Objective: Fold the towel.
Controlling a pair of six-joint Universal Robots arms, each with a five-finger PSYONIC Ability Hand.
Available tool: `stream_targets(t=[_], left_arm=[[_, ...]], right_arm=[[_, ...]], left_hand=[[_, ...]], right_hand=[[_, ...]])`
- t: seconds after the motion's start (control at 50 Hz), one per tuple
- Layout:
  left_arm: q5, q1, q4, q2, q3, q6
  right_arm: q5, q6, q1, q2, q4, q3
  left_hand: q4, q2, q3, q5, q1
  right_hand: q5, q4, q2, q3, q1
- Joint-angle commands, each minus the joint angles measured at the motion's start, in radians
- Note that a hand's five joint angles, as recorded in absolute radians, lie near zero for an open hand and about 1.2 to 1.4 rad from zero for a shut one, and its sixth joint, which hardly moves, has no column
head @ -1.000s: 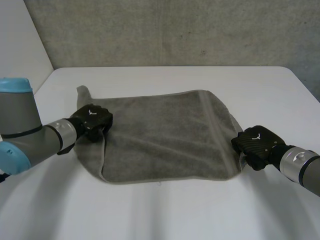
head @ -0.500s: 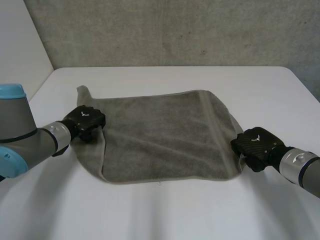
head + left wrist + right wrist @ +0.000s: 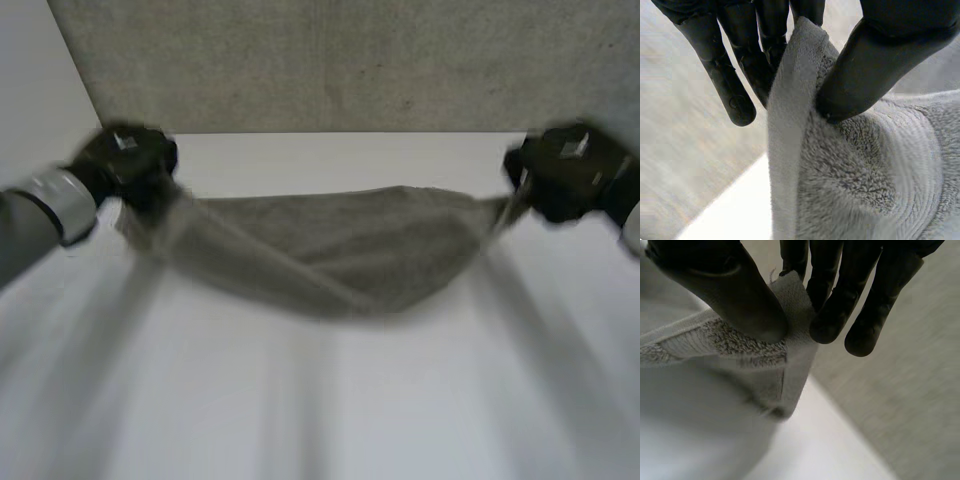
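Observation:
The near part of the grey towel (image 3: 330, 250) hangs in the air between my two hands, sagging in the middle above the white table (image 3: 330, 400). My left hand (image 3: 125, 160) is raised at the towel's left end. In the left wrist view its thumb (image 3: 880, 55) pinches the towel's edge (image 3: 800, 125) against the fingers (image 3: 725, 75). My right hand (image 3: 570, 180) is raised at the towel's right end. In the right wrist view its thumb (image 3: 735, 295) pinches a towel corner (image 3: 785, 320) against the fingers (image 3: 840, 305).
A grey wall (image 3: 350, 60) stands behind the table's far edge. The table's bare white top lies under the hanging part of the towel.
Both hands have risen fast from the table, lifting the near part of the towel off the surface. The left hand has closed on the towel's left edge.

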Motion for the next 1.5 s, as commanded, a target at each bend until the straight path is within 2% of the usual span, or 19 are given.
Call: stream_targets(t=[0.02, 0.14, 0.28, 0.42, 0.54, 0.58, 0.72, 0.82, 0.86, 0.98, 1.06, 1.12, 1.14, 1.18, 1.24, 1.28, 1.34, 1.46, 1.5], left_arm=[[0.005, 0.086, 0.005, 0.271, 0.110, -0.379], [0.009, 0.204, 0.036, 0.338, 0.145, -0.591], [0.009, 0.255, 0.082, 0.308, 0.136, -0.681], [0.007, 0.205, 0.076, 0.136, 0.139, -0.677], [-0.001, 0.096, 0.073, -0.040, 0.196, -0.674], [-0.008, 0.068, 0.070, -0.123, 0.262, -0.675], [-0.069, 0.039, 0.068, -0.252, 0.484, -0.677], [-0.186, 0.027, 0.077, -0.286, 0.710, -0.678], [-0.238, 0.025, 0.096, -0.286, 0.835, -0.697], [-0.246, 0.028, 0.174, -0.274, 0.915, -0.781], [-0.176, 0.033, 0.192, -0.271, 0.871, -0.885], [-0.096, 0.048, 0.197, -0.277, 0.757, -0.918], [-0.096, 0.048, 0.197, -0.277, 0.756, -0.918], [0.017, 0.080, 0.209, -0.283, 0.568, -0.907], [0.087, 0.102, 0.231, -0.286, 0.460, -0.895], [0.180, 0.129, 0.287, -0.292, 0.295, -0.852], [0.248, 0.163, 0.320, -0.289, 0.148, -0.768], [0.317, 0.192, 0.303, -0.240, -0.030, -0.597], [0.353, 0.221, 0.271, -0.161, -0.124, -0.496]], right_arm=[[-0.002, 0.238, -0.018, -0.118, 0.123, -0.380], [0.013, 0.250, -0.060, -0.092, 0.262, -0.594], [0.022, 0.247, -0.060, 0.057, 0.313, -0.677], [0.091, 0.166, 0.037, 0.294, 0.376, -0.740], [0.151, 0.069, 0.104, 0.411, 0.387, -0.781], [0.208, 0.044, 0.124, 0.480, 0.384, -0.829], [0.251, 0.049, 0.184, 0.602, 0.361, -1.048], [0.303, 0.132, 0.201, 0.640, 0.250, -1.315], [0.363, 0.251, 0.192, 0.638, 0.165, -1.448], [0.360, 0.363, 0.180, 0.625, 0.120, -1.501], [0.291, 0.359, 0.163, 0.625, 0.175, -1.441], [0.133, 0.276, 0.163, 0.640, 0.311, -1.257], [0.133, 0.276, 0.163, 0.640, 0.312, -1.257], [0.085, 0.128, 0.160, 0.637, 0.376, -1.084], [0.067, 0.049, 0.150, 0.631, 0.396, -0.987], [0.058, -0.079, 0.123, 0.620, 0.399, -0.808], [0.056, -0.190, 0.101, 0.614, 0.382, -0.652], [0.053, -0.252, 0.081, 0.585, 0.332, -0.482], [0.021, -0.246, 0.063, 0.505, 0.295, -0.381]], left_hand=[[0.040, 0.057, 0.068, 0.106, 0.145], [0.040, 0.057, 0.068, 0.106, 0.145], [0.040, 0.057, 0.068, 0.106, 0.145], [0.040, 0.057, 0.068, 0.106, 0.145], [0.040, 0.057, 0.068, 0.106, 0.145], [0.040, 0.057, 0.068, 0.106, 0.145], [0.040, 0.057, 0.068, 0.106, 0.145], [0.040, 0.057, 0.068, 0.106, 0.145], [0.040, 0.057, 0.068, 0.106, 0.145], [0.040, 0.057, 0.068, 0.106, 0.145], [0.040, 0.057, 0.068, 0.106, 0.145], [0.040, 0.057, 0.068, 0.106, 0.145], [0.040, 0.057, 0.068, 0.106, 0.145], [0.040, 0.057, 0.068, 0.106, 0.145], [0.040, 0.057, 0.068, 0.106, 0.145], [0.040, 0.057, 0.068, 0.106, 0.145], [0.040, 0.057, 0.068, 0.106, 0.145], [0.040, 0.057, 0.068, 0.106, 0.145], [0.040, 0.057, 0.068, 0.106, 0.145]], right_hand=[[0.063, 0.062, 0.093, 0.059, 0.071], [0.063, 0.062, 0.093, 0.059, 0.071], [0.063, 0.062, 0.093, 0.059, 0.071], [0.063, 0.062, 0.093, 0.059, 0.071], [0.063, 0.062, 0.093, 0.059, 0.071], [0.063, 0.062, 0.093, 0.059, 0.071], [0.063, 0.062, 0.093, 0.059, 0.071], [0.063, 0.062, 0.093, 0.059, 0.071], [0.063, 0.062, 0.093, 0.059, 0.071], [0.063, 0.062, 0.093, 0.059, 0.071], [0.063, 0.062, 0.093, 0.059, 0.071], [0.063, 0.062, 0.093, 0.059, 0.071], [0.063, 0.062, 0.093, 0.059, 0.071], [0.063, 0.062, 0.093, 0.059, 0.071], [0.063, 0.062, 0.093, 0.059, 0.071], [0.063, 0.062, 0.093, 0.059, 0.071], [0.063, 0.062, 0.093, 0.059, 0.071], [0.063, 0.062, 0.093, 0.059, 0.071], [0.063, 0.062, 0.093, 0.059, 0.071]])
